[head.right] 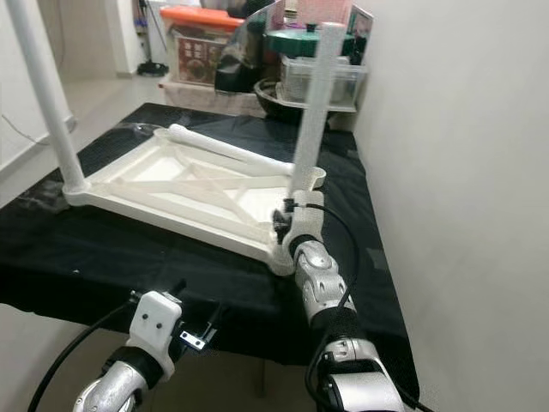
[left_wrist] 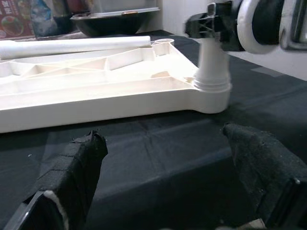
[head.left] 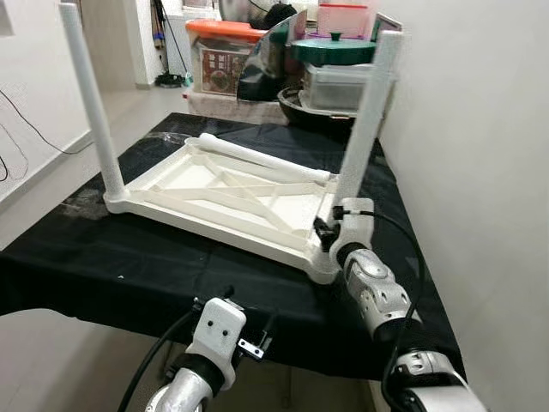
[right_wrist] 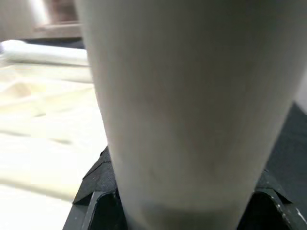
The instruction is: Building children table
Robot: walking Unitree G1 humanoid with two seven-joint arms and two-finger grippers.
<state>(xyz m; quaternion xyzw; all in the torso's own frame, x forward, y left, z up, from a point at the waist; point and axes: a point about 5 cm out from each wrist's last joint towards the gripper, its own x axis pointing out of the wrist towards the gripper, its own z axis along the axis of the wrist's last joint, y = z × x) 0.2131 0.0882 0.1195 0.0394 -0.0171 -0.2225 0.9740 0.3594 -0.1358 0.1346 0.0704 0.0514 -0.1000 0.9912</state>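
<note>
A white plastic tabletop (head.left: pixel 232 202) lies upside down on a table covered with black cloth (head.left: pixel 129 249), its ribbed underside facing up. Two white legs stand upright in its corner sockets: the left leg (head.left: pixel 90 103) at the near left corner and the right leg (head.left: pixel 369 120) at the near right corner. A third, loose leg (head.left: pixel 262 159) lies flat across the far edge of the tabletop.

The right end effector (head.left: pixel 330 230) is closed around the base of the right leg, just above its socket; in the right wrist view the leg (right_wrist: pixel 192 105) sits between the black fingers (right_wrist: pixel 98 191).

The left end effector (left_wrist: pixel 168 191) hovers low at the table's near edge, fingers (left_wrist: pixel 72 167) spread apart and holding nothing, pointing toward the tabletop's near right corner.

Beyond the table, against the wall, stand an orange-lidded box (head.left: pixel 225 56), a green-lidded pot (head.left: pixel 333 47) on a clear container (head.left: pixel 336 86), and a dark bowl (head.left: pixel 300 103).
</note>
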